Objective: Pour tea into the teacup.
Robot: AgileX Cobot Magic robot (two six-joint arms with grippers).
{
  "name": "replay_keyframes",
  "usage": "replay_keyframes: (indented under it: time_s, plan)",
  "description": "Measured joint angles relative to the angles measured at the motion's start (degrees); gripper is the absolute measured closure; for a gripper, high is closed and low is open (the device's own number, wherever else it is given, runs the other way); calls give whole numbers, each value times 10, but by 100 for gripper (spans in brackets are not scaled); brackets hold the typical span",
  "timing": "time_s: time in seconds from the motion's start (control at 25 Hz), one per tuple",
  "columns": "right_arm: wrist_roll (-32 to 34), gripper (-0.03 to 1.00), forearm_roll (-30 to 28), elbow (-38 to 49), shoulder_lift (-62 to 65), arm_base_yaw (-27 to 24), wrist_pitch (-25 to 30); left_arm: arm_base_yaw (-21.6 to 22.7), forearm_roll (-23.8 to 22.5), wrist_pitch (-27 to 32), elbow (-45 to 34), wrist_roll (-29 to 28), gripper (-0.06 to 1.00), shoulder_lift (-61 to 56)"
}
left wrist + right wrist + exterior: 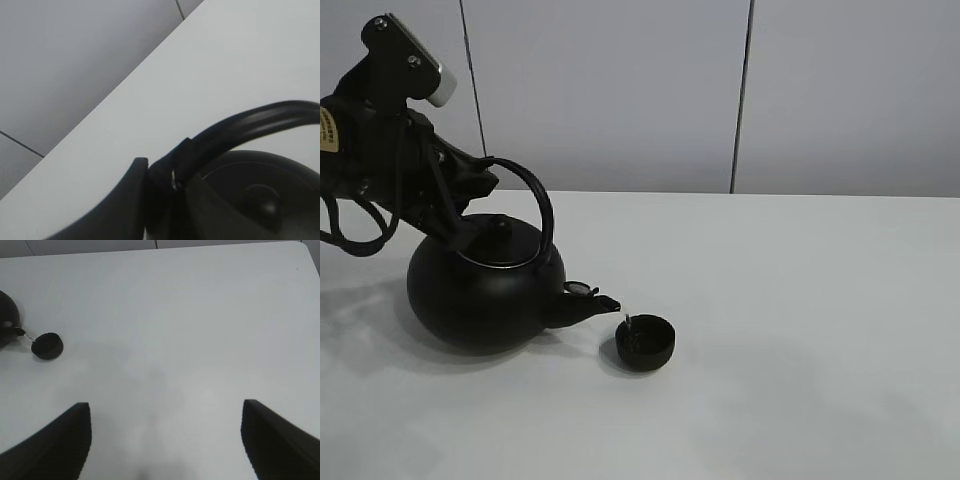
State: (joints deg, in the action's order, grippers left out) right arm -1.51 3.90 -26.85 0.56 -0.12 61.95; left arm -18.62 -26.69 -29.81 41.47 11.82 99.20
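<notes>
The big black kettle (485,290) is tilted with its spout (595,302) just above the rim of the small black teacup (645,342) on the white table. A thin pale stream of tea (627,322) runs from the spout into the cup. My left gripper (470,200) is shut on the kettle's arched handle (538,205); the left wrist view shows the fingers (125,200) clamped on that handle (250,122) above the lid (260,195). My right gripper (165,407) is open and empty, well away from the teacup (47,346) and the kettle (7,322).
The white table (800,300) runs to a grey panelled wall (620,90) at the back. The table's far corner (300,245) shows in the right wrist view. The right arm is out of the exterior high view.
</notes>
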Motion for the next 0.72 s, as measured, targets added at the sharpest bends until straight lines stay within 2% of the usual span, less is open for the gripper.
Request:
replay_keyframes:
  time_s: [0.6, 0.72]
  plan:
    - [0, 40, 0, 0, 0, 0, 0, 0, 0, -1, 0, 0, 83, 0]
    - [0, 40, 0, 0, 0, 0, 0, 0, 0, -1, 0, -24, 83, 0]
